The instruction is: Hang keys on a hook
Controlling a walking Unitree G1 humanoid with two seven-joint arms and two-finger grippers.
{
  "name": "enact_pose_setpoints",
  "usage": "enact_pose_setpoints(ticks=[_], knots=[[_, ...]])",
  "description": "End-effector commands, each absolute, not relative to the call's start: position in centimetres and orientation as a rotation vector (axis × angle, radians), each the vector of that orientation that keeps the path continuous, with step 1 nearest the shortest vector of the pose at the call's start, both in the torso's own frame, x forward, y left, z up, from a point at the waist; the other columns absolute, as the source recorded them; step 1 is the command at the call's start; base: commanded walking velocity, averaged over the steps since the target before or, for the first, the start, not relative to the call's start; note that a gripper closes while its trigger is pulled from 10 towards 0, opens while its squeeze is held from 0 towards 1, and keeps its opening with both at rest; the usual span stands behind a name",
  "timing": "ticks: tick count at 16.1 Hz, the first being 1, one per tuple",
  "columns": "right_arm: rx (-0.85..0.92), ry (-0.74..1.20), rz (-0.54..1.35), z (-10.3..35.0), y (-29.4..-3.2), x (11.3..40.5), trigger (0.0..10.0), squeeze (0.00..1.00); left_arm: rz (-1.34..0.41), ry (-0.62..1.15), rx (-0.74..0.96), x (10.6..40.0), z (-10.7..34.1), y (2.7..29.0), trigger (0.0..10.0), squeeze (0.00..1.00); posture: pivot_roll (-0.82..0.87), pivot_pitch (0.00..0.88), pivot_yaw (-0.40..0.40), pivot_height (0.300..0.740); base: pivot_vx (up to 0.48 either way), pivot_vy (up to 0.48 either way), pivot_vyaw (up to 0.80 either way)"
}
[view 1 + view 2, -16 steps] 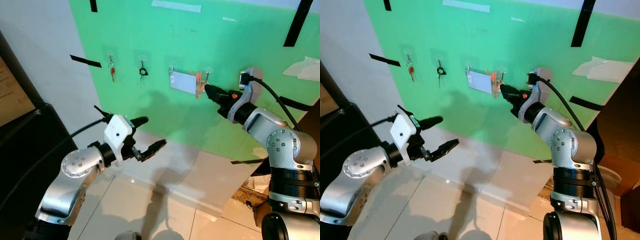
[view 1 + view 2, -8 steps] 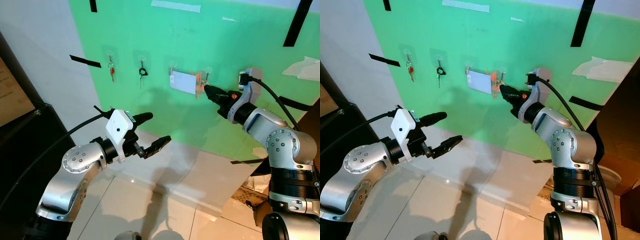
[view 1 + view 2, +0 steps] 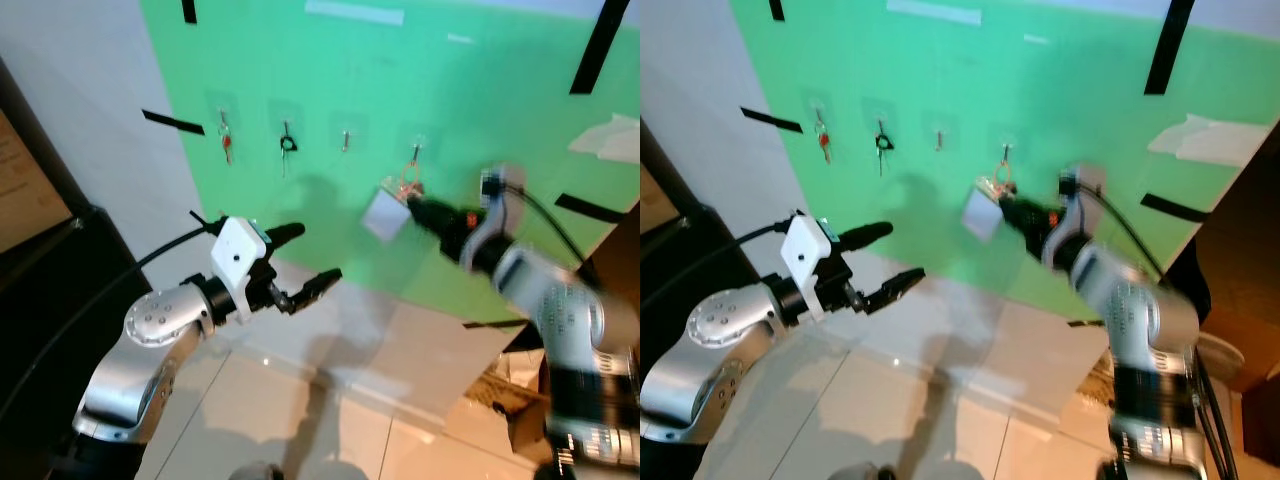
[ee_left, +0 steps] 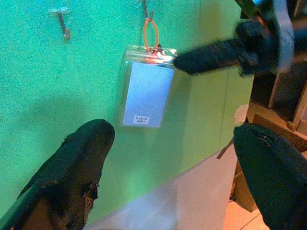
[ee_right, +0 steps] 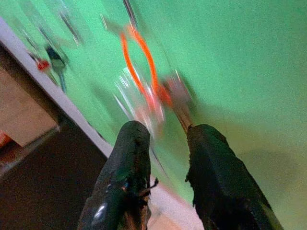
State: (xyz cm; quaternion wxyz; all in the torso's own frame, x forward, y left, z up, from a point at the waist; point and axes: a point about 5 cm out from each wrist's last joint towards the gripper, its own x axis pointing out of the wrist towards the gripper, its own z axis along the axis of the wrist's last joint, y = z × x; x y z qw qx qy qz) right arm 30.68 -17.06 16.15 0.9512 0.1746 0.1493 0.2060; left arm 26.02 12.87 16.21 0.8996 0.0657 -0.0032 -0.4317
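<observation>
Hanging by a thin orange loop [image 4: 151, 34] from a small metal hook [image 3: 415, 154] on the green wall panel [image 3: 480, 110], a clear plastic badge holder with a pale blue card [image 4: 147, 86] dangles tilted. At its three o'clock the right gripper [image 3: 413, 205] reaches toward the holder's top edge, fingers slightly parted, grasping nothing I can make out through the blur. At eight o'clock, well apart, the left gripper [image 3: 305, 262] hovers with fingers spread wide. Red-headed keys [image 3: 226, 146] and dark keys [image 3: 286, 143] hang on hooks at ten o'clock.
</observation>
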Motion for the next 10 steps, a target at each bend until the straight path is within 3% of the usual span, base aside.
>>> enact_pose_setpoints(ticks=[1, 4, 6, 10], knots=[[0.319, 0.279, 0.440, 16.7, -16.8, 30.4, 10.0, 1.00, -0.875, -0.007, 0.138, 26.0, 16.4, 13.1, 10.0, 0.00, -0.05, 0.000, 0.023, 0.740, 0.000, 0.000, 0.00], [0.084, 0.284, 0.363, 14.0, -16.6, 28.1, 10.0, 1.00, -0.592, 0.029, 0.212, 27.4, 14.7, 14.6, 10.0, 0.00, -0.05, 0.000, 0.015, 0.740, 0.000, 0.000, 0.00], [0.074, 0.219, 0.310, 13.5, -16.5, 27.3, 10.0, 1.00, -0.506, 0.028, 0.235, 27.3, 14.0, 15.0, 10.0, 0.00, -0.05, 0.000, 0.006, 0.740, 0.000, 0.000, 0.00], [0.040, 0.141, 0.186, 11.9, -16.2, 26.0, 10.0, 1.00, -0.337, 0.050, 0.252, 25.9, 12.6, 16.5, 10.0, 0.00, -0.04, 0.000, -0.023, 0.740, 0.000, 0.000, 0.80]])
